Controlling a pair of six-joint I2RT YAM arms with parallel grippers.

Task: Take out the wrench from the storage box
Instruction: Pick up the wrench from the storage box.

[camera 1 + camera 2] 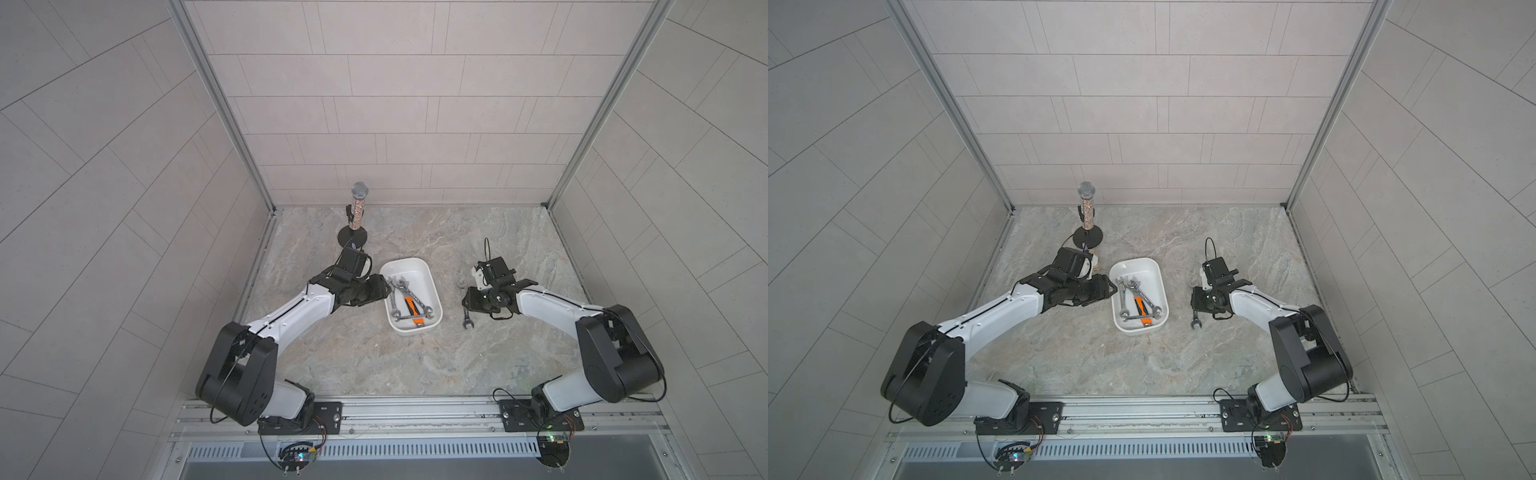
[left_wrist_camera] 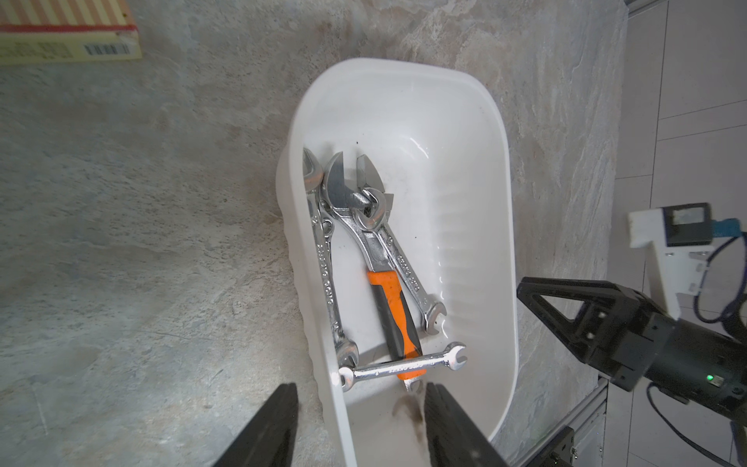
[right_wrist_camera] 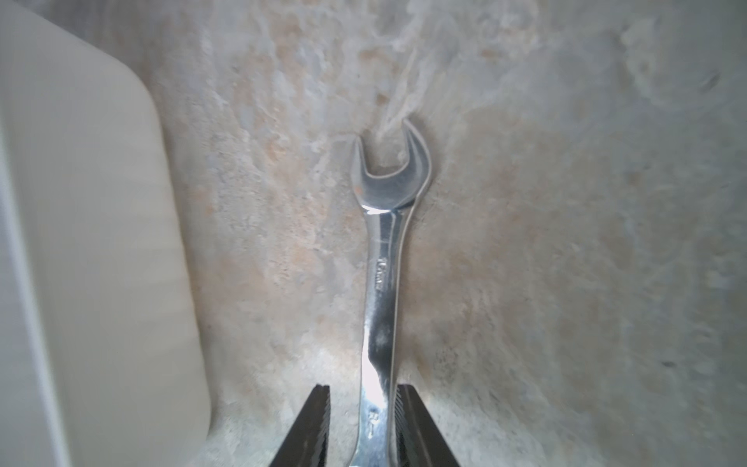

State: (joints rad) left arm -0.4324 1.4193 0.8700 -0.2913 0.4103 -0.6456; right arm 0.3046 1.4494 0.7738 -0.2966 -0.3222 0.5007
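The white storage box (image 1: pixel 432 291) (image 1: pixel 1163 291) stands mid-table and holds several wrenches: an adjustable one with an orange-black handle (image 2: pixel 388 307) and silver open-end ones (image 2: pixel 327 283). My left gripper (image 2: pixel 361 388) (image 1: pixel 384 291) is open and hovers above the box's left side (image 2: pixel 307 307), both fingers clear of the wall. Another silver wrench (image 3: pixel 384 263) (image 1: pixel 466 320) lies flat on the table to the right of the box. My right gripper (image 3: pixel 362 390) (image 1: pixel 468 302) is low over its handle, jaws open, with a gap beside the shaft. The box's outer wall (image 3: pixel 81 242) shows beside it.
A microphone on a round black stand (image 1: pixel 359 208) rises at the back left, behind my left arm. A yellow and red striped carton (image 2: pixel 68 36) lies by the left wrist. Tiled walls enclose the marble table (image 1: pixel 415 365) on three sides.
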